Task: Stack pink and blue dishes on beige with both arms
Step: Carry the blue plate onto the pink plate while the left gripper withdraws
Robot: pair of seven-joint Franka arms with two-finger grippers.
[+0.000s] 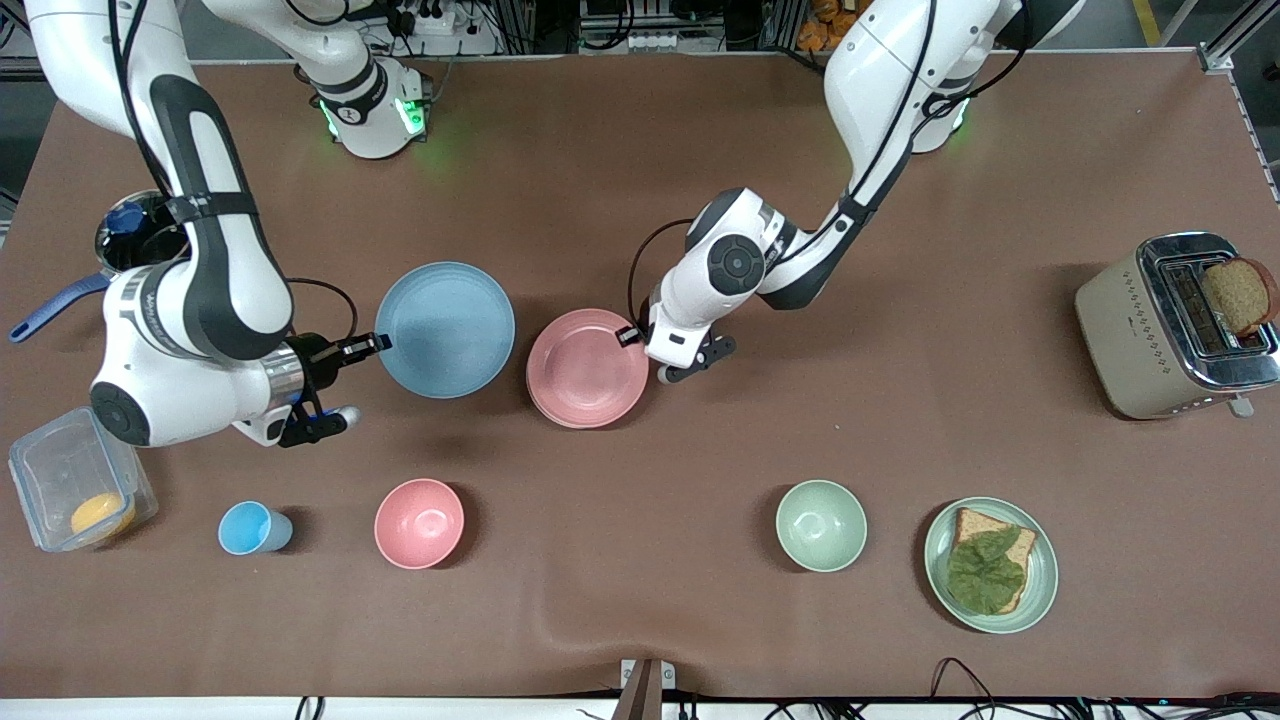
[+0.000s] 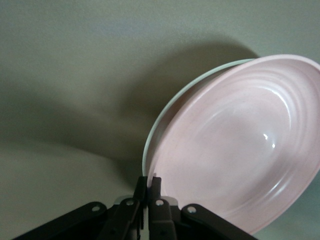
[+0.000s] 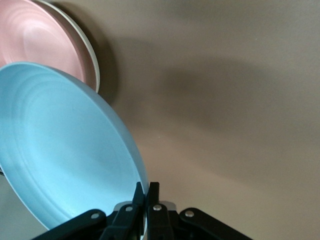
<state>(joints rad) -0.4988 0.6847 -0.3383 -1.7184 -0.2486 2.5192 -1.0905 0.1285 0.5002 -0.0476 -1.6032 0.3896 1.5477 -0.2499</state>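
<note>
The light blue plate [image 1: 445, 328] is toward the right arm's end of the table, tilted. My right gripper [image 1: 383, 342] is shut on its rim, and in the right wrist view that gripper [image 3: 146, 189] pinches the blue plate [image 3: 60, 150]. Beside it the pink plate [image 1: 587, 367] rests on the beige plate, which shows only as a pale rim [image 2: 170, 107] under the pink plate [image 2: 240, 145] and again as a rim [image 3: 95, 65] in the right wrist view. My left gripper [image 1: 630, 335] [image 2: 150, 181] is shut on the pink plate's rim.
Nearer the camera stand a blue cup [image 1: 250, 528], a pink bowl [image 1: 419, 523], a green bowl [image 1: 821, 525] and a green plate [image 1: 1040, 590] with a sandwich. A toaster [image 1: 1130, 340] sits at the left arm's end. A clear box [image 1: 60, 470] and a metal pot [image 1: 125, 240] sit at the right arm's end.
</note>
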